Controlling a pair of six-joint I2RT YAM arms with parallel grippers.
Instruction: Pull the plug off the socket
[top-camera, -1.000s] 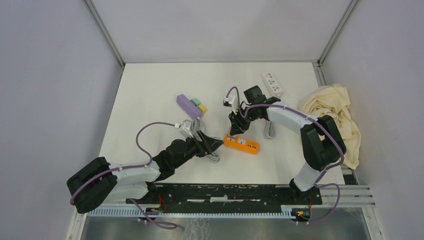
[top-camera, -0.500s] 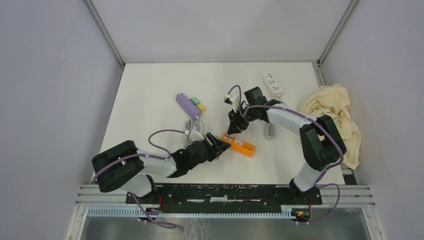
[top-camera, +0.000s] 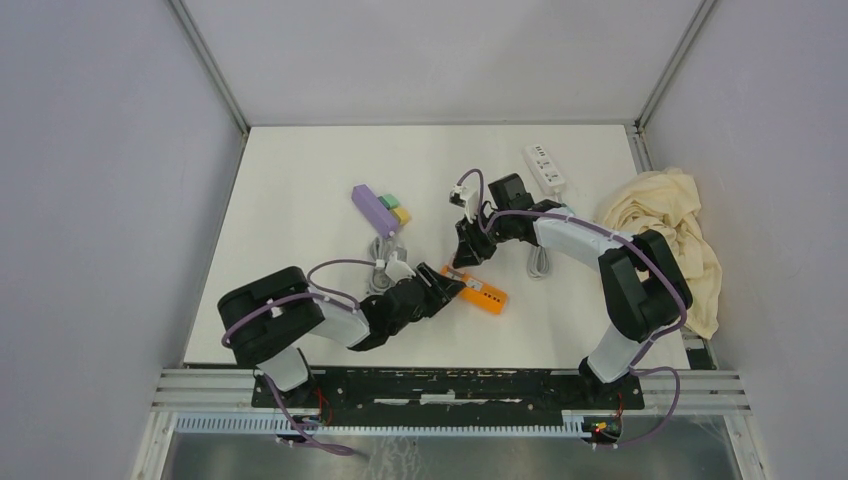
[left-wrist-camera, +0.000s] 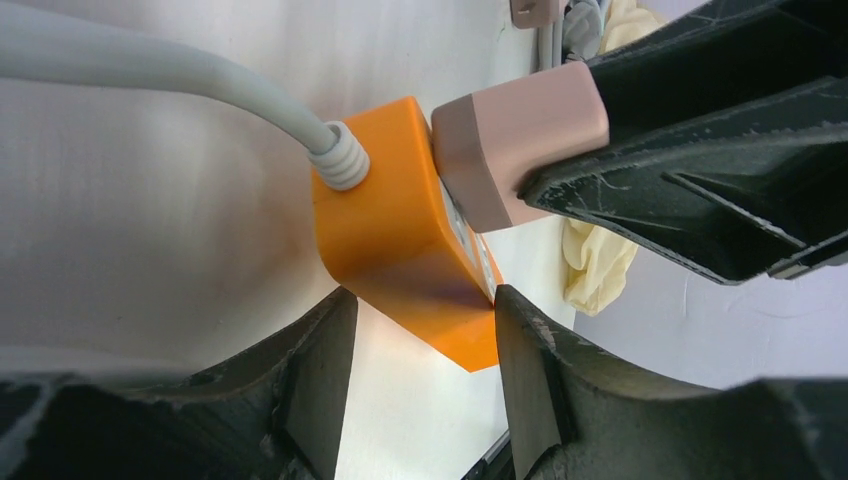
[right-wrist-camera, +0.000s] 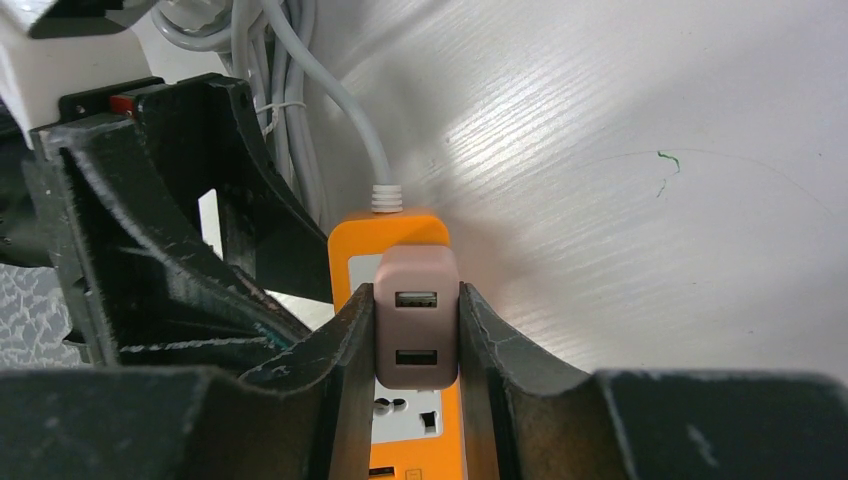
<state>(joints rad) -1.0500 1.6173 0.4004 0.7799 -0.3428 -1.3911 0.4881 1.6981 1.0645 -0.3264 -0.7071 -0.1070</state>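
The orange socket strip (top-camera: 480, 292) lies on the white table, with a grey cord leaving its left end. A pink two-port USB plug (right-wrist-camera: 416, 320) sits in its first outlet. My right gripper (top-camera: 464, 255) comes down from above and is shut on the plug (left-wrist-camera: 520, 135), one finger on each side. My left gripper (top-camera: 447, 287) lies low along the table at the strip's cord end. In the left wrist view its fingertips (left-wrist-camera: 505, 310) touch both long sides of the orange socket body (left-wrist-camera: 400, 230).
Behind the arms lie a white power strip (top-camera: 545, 168), a purple strip (top-camera: 377, 211) with green and yellow blocks (top-camera: 401, 211), and bundled grey cables (top-camera: 384, 250). A cream cloth (top-camera: 670, 235) is heaped at the right edge. Another grey cord (top-camera: 538, 262) lies under the right arm.
The left arm has folded in toward the strip, and its jaws have narrowed onto the strip's cord end. The strip has shifted slightly. The right gripper keeps its hold on the plug.
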